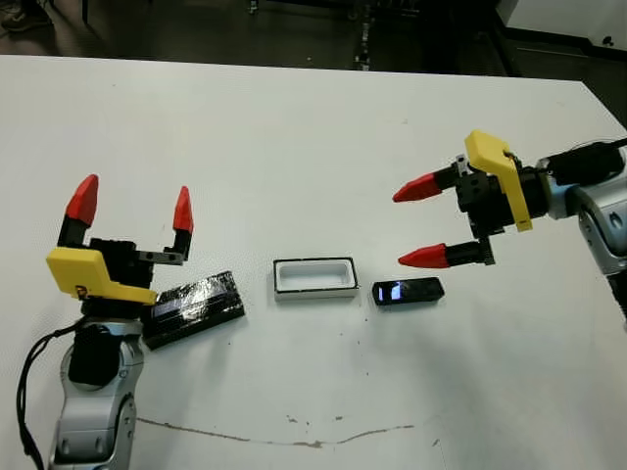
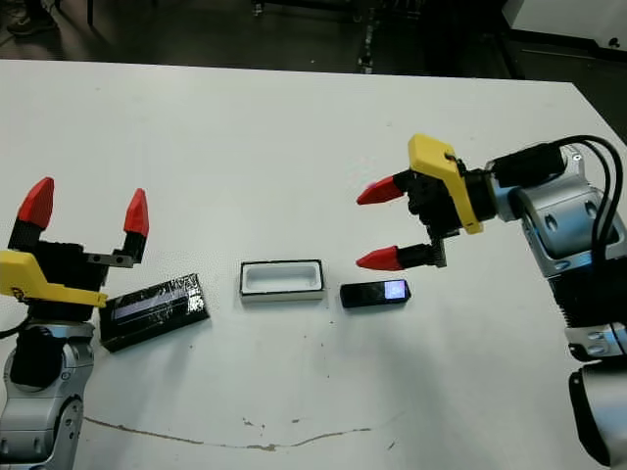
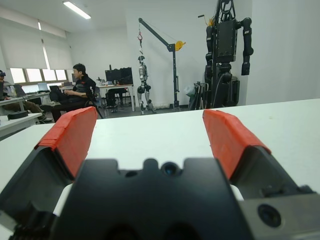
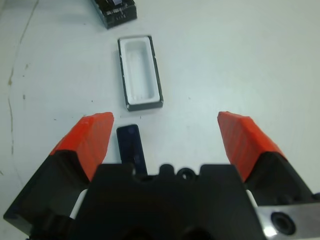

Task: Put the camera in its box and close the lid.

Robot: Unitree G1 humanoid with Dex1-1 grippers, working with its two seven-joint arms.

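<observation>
Seen only in the left wrist view: a seated person [image 3: 80, 85] beyond the table [image 1: 294, 147], past spread left gripper [image 1: 132, 208] fingers. Under the open right gripper [image 1: 424, 222], lying flat beside its lower fingertip, the camera [image 1: 408, 291], partly hidden in the wrist view. Long axis in line with the box [image 1: 314, 278], screen end towards it; lid [image 1: 194, 307] beside the left gripper's body.
</observation>
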